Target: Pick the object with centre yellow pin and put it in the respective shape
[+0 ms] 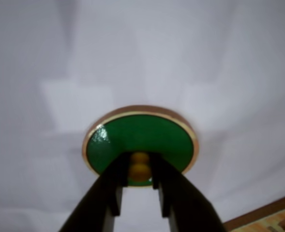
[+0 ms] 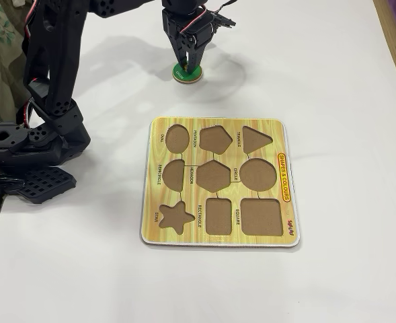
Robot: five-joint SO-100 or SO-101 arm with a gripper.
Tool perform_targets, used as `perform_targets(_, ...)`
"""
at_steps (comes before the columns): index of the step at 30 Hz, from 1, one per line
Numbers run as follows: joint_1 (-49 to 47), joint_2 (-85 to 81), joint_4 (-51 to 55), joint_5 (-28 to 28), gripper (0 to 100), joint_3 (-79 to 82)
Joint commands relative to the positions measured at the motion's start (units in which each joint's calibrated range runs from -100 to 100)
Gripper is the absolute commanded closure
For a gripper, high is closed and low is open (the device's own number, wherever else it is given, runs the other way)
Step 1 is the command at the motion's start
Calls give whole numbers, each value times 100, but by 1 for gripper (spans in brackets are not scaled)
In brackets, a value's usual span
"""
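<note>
A green round disc [image 1: 147,135] with a wooden rim and a yellow centre pin [image 1: 140,166] fills the middle of the wrist view. My gripper [image 1: 140,163] has its two dark fingers pressed against both sides of the pin, shut on it. In the fixed view the gripper [image 2: 186,66] points down onto the disc [image 2: 186,75] at the table's top centre; the disc is at or just above the white surface. The shape board [image 2: 159,229] lies well below it in that view, with its round hole [image 2: 259,175] at the middle right.
The board has several empty cut-outs: oval, pentagon, triangle, semicircle, hexagon, star, rectangle, square. A corner of the board [image 1: 273,217] shows at the wrist view's bottom right. The arm's black base [image 2: 29,148] stands at the left. The table's edge runs down the far right.
</note>
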Motion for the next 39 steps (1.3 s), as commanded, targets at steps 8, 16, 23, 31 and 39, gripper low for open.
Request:
perform_targets(8,590,-379,43,-24,98,-135)
perform_targets(16,1469,-764,43,-14,98,-117)
perform_targets(23,2494,-1099,43,38,98,-135)
perform_targets(31,3617,-1241,52,38,98,-135)
perform_targets(39,4398,-1241,52,38,98,-90)
